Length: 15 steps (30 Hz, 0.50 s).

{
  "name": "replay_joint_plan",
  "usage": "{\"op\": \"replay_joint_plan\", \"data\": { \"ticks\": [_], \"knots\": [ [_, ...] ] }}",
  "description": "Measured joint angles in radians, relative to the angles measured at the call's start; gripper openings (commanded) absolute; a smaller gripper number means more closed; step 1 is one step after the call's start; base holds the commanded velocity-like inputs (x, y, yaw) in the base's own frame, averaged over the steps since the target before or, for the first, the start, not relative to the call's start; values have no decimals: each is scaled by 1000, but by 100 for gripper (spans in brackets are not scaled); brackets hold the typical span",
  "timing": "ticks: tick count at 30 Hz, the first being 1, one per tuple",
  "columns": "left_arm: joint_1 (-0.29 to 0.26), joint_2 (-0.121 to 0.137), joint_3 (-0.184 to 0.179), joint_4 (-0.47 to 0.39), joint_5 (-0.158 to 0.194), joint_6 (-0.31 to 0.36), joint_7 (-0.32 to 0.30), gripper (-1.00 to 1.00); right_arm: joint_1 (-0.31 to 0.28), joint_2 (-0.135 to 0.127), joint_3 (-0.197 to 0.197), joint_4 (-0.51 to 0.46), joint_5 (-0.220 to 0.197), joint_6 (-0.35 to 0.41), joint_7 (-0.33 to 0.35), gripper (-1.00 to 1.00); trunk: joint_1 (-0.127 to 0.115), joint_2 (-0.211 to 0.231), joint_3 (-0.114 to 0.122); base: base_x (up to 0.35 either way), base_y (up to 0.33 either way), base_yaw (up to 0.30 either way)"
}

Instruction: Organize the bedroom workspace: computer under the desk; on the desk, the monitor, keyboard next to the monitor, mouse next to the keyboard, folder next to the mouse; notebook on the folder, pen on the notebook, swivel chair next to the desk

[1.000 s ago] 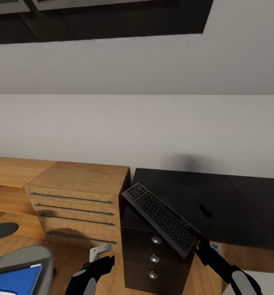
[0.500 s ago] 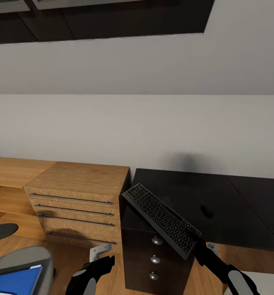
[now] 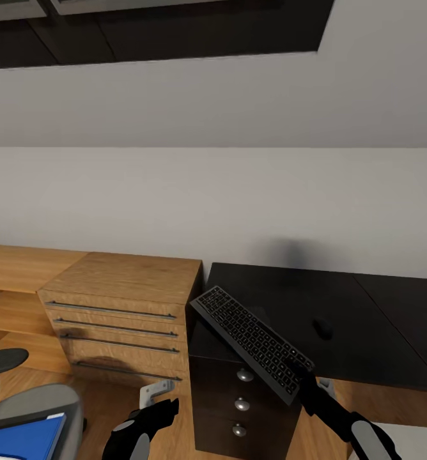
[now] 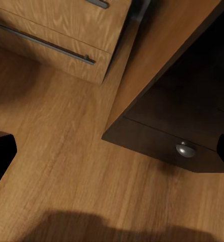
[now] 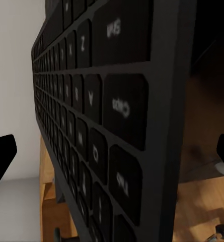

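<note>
Slim dark grey keyboard [image 3: 252,343] is held tilted, pinched at its near end by the right gripper [image 3: 303,372] — raised for carrying, judging by its height — above the black cabinet desk with round silver knobs [image 3: 341,306], the left gripper [image 3: 151,412] hanging spread and empty.

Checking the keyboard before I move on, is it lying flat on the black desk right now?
No, the keyboard is tilted in the air, held at one end by the right gripper, above the black cabinet desk.

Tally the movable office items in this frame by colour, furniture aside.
Dark grey or black: 2, the slim dark grey keyboard and the small black rounded mouse.
Blue: 1, the bright blue flat folder.
Total: 3.
</note>
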Motion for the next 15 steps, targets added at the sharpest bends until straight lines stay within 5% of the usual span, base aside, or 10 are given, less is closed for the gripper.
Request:
{"op": "replay_joint_plan", "data": {
  "ticks": [14,15],
  "knots": [
    [0,0,0,1,0,0,0,100,0,0,8,-2,0,0,-1,100,0,0,0,0,0,0],
    [0,0,0,1,0,0,0,100,0,0,8,-2,0,1,-1,-100,0,0,0,0,0,0]
  ]
}}
